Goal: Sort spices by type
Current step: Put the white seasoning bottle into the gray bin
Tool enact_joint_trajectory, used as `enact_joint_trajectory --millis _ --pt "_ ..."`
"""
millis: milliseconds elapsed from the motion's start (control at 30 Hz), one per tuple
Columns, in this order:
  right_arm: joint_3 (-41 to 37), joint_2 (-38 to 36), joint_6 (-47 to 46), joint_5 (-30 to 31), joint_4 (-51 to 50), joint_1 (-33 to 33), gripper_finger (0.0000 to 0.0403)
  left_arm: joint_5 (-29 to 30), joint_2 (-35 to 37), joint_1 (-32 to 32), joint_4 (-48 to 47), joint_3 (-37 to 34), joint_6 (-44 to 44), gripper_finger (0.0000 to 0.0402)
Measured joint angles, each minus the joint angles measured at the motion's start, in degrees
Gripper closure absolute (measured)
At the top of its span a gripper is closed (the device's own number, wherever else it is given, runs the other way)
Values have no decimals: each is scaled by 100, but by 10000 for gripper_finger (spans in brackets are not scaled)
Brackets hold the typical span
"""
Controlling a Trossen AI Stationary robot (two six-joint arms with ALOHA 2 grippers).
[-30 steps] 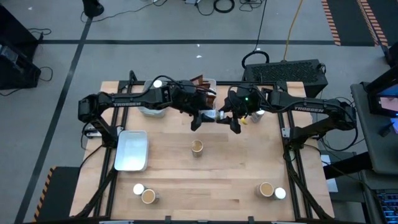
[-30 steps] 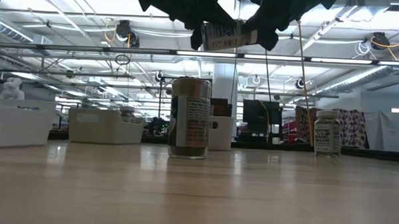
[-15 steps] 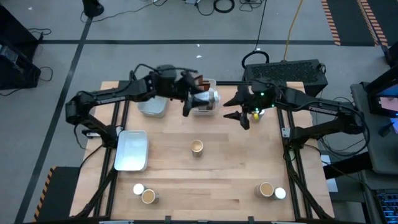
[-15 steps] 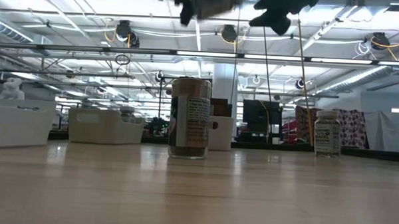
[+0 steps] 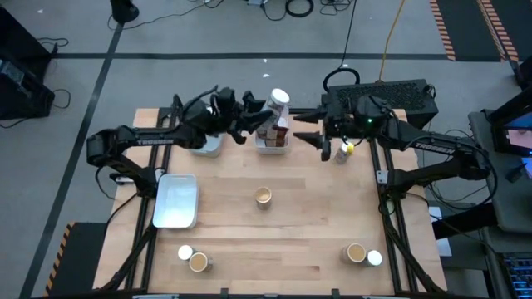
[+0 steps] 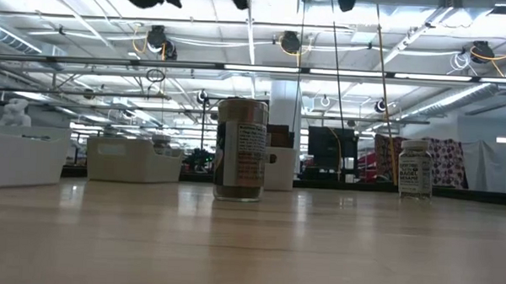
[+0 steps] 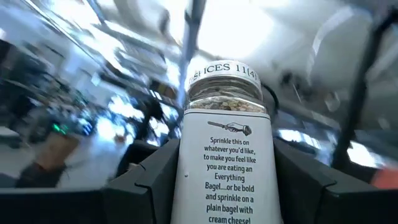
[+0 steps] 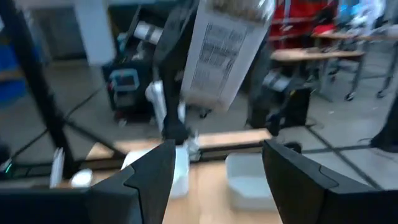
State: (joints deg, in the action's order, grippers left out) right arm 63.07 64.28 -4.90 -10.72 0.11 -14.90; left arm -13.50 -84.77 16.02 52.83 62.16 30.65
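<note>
L gripper (image 5: 259, 119) is up over the back-centre of the table (image 5: 316, 241), fingers (image 7: 149, 180) clamped on a white-topped spice jar (image 5: 278, 101), label side facing its wrist cam; the jar sits above the small pale tray (image 5: 273, 146) that has dark brown packets (image 5: 268, 131) standing in it. R gripper (image 5: 314, 133) hangs just beside, on the other side of that tray, fingers (image 8: 149, 171) spread wide and holding nothing; the held jar shows ahead of them in the R wrist cam, apart from them.

Around: another pale tray (image 5: 206, 145) under the L arm, a bigger white tray (image 5: 176, 202) nr the L edge. Tan-topped jar (image 5: 263, 196) stands alone mid-table, well clear of both arms; in the low view (image 6: 241, 149) it blocks part of the back tray. White-topped jar (image 5: 339, 153) nr the R gripper, a yellow bit beside it, can't tell what. Front L: white-top + tan-top pair (image 5: 192, 257). Front R: same kind of pair (image 5: 364, 254).
</note>
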Motion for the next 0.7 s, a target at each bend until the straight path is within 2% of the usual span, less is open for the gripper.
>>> enact_joint_trajectory --millis 67,133,333,433,500,700 --pt "0 46 -155 87 370 0 181 382 -36 -101 262 -95 -28 196" --pt "11 153 -317 51 734 -2 181 495 -74 -197 311 -84 -233 196" --pt "4 561 -829 -14 1079 1 181 628 -87 -408 184 -88 -641 196" --pt "2 721 -1065 -262 1405 33 181 672 -87 -416 109 -88 -751 196" --pt "2 784 -1116 -424 1601 42 181 677 -87 -416 -1 -87 -753 196" --pt "-2 788 -1249 -398 1640 39 181 678 -87 -416 -191 -86 -758 196"
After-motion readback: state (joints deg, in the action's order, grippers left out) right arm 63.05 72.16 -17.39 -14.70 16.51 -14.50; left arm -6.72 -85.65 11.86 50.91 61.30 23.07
